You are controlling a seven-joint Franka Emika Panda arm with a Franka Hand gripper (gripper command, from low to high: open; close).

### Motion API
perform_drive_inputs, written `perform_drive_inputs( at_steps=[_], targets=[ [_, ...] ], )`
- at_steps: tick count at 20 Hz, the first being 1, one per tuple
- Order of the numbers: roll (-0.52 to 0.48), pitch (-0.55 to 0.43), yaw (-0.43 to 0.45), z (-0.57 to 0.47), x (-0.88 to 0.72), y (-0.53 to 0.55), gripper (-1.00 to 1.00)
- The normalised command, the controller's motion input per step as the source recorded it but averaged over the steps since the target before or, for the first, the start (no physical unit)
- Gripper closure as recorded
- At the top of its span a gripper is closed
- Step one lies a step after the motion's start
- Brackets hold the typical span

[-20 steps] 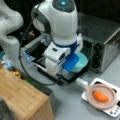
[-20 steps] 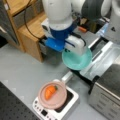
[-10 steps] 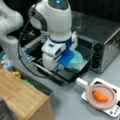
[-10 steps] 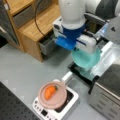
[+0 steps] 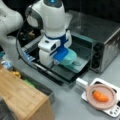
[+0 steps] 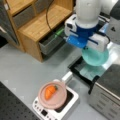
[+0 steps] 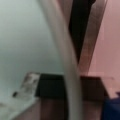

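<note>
- Teal plate (image 5: 68,57) hangs from the gripper (image 5: 58,56) in a front view, over the open door of the toaster oven (image 5: 105,42); the fingers, hidden behind the blue bracket, pinch its rim, and the white wrist hides much of the plate's back edge.
- Right of the oven door in that view, a pink pan (image 5: 101,96) with a carrot (image 5: 100,96) sits on a white electric hob; a wooden cabinet (image 5: 22,100) fills the corner left of the oven, on a grey floor-like surface.
- From a front view on the opposite side, the teal plate (image 6: 95,55) shows below the gripper (image 6: 86,45), above the oven's dark door (image 6: 85,70); the fingertips themselves are lost behind the blue bracket. The carrot (image 6: 50,92) lies left of the oven there, and wooden shelves (image 6: 37,22) stand to the oven's left.
- Wrist view: the plate's rim (image 7: 62,60) crosses the picture close up, pale teal to its left; the rest is dark and hard to read.
- Against a second ago, the plate has come lower and nearer the oven door.
</note>
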Motion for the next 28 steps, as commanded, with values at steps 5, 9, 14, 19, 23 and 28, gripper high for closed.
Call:
perform_drive_inputs(
  at_steps=[5,9,14,19,23,28],
  targets=[
    [0.022,-0.215,-0.027,-0.1,-0.25,0.13,1.0],
    [0.063,-0.209,-0.022,-0.04,-0.15,0.05,1.0],
    [0.107,-0.191,-0.054,0.05,-0.18,0.04,1.0],
    [0.112,-0.15,-0.069,0.05,-0.27,0.1,1.0],
    [0.113,-0.116,-0.073,-0.06,-0.32,0.2,1.0],
    [0.097,-0.117,-0.1,-0.12,-0.31,0.24,1.0]
  ],
)
